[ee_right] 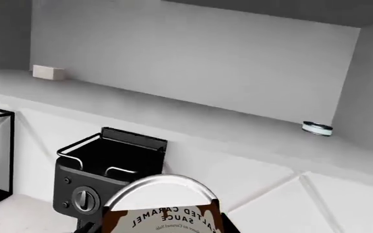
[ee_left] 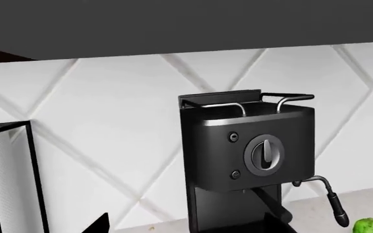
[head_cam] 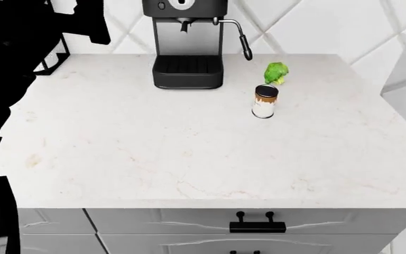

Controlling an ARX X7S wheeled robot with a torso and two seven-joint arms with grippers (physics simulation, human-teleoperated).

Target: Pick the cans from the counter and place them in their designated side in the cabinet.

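Observation:
One can (head_cam: 265, 101), white with a brown band and dark lid, stands upright on the counter (head_cam: 154, 153) just in front of the broccoli. A second can (ee_right: 163, 213), labelled salted caramel sauce, fills the bottom of the right wrist view with my right gripper (ee_right: 163, 229) shut on it, raised in front of the open cabinet (ee_right: 173, 63). My left gripper (ee_left: 186, 228) is open and holds nothing. Its dark fingertips (ee_left: 99, 224) show at the bottom edge of the left wrist view. The left arm (head_cam: 12, 63) shows as a dark shape at the head view's left; the right gripper is outside the head view.
A black coffee machine (head_cam: 187, 47) stands at the counter's back, its steam wand near a green broccoli floret (head_cam: 276, 72). A black wire rack (ee_left: 5, 174) stands beside it. On the cabinet shelf (ee_right: 193, 116) sit a small white block (ee_right: 48, 72) and a small round object (ee_right: 317, 128).

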